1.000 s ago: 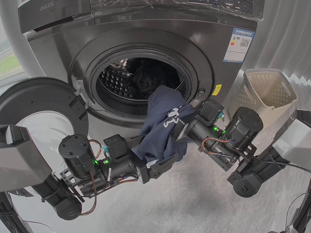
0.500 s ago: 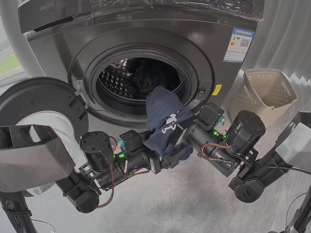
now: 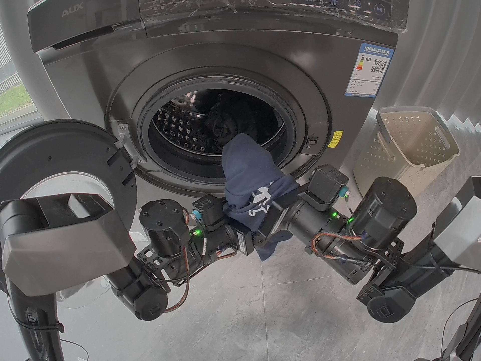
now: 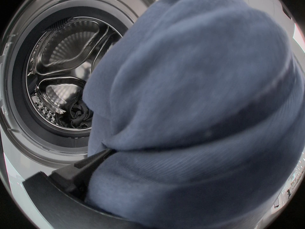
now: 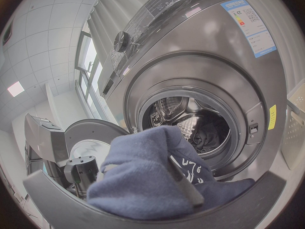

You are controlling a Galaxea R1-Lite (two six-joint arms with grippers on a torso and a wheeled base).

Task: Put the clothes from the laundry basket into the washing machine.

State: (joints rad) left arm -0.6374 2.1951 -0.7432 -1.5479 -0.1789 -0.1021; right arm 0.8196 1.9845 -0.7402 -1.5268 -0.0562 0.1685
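My right gripper (image 3: 268,215) is clamped on a navy shirt (image 3: 248,171) at the mouth of the washer (image 3: 325,81). The shirt partly covers my left gripper (image 3: 249,240); it is open.

The washing machine (image 3: 90,76) bears a brand word in pale capitals on its detergent drawer (image 3: 82,18). A blue-and-white energy label (image 3: 369,70) on its front carries coloured rating bars and 1 QR code, with print too small to read. Blue icons mark the control panel (image 3: 345,3). A yellow sticker (image 3: 335,139) sits beside the door latch. The navy garment (image 3: 250,176) shows an illegible white motif.
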